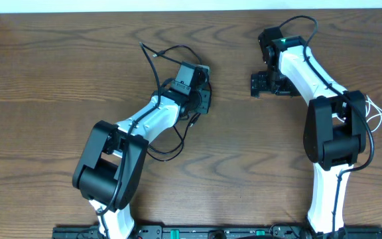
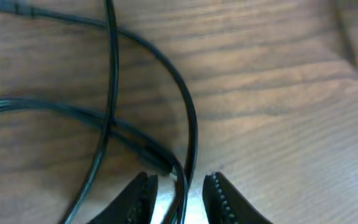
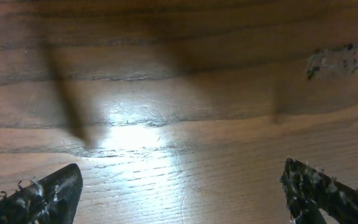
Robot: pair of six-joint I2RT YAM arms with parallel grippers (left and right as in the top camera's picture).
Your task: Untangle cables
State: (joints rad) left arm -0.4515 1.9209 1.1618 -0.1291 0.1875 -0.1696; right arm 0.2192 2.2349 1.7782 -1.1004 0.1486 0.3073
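Because seemingly thin, limp and light, pinch black cords [image 2: 190, 118] firmly at lower centre; left gripper [image 2: 180, 186] parted around cords, unclamped; right gripper [image 3: 180, 180] wide open, empty.

Black cables [image 2: 193, 124] on wooden table [image 1: 45, 79]

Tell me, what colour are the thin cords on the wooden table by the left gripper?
The thin cords are black, seen best in the left wrist view.

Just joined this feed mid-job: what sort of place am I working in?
Probably a robotics lab bench: a wood-grain table, a left arm and a right arm based at its near edge, and thin black cables loose on it.
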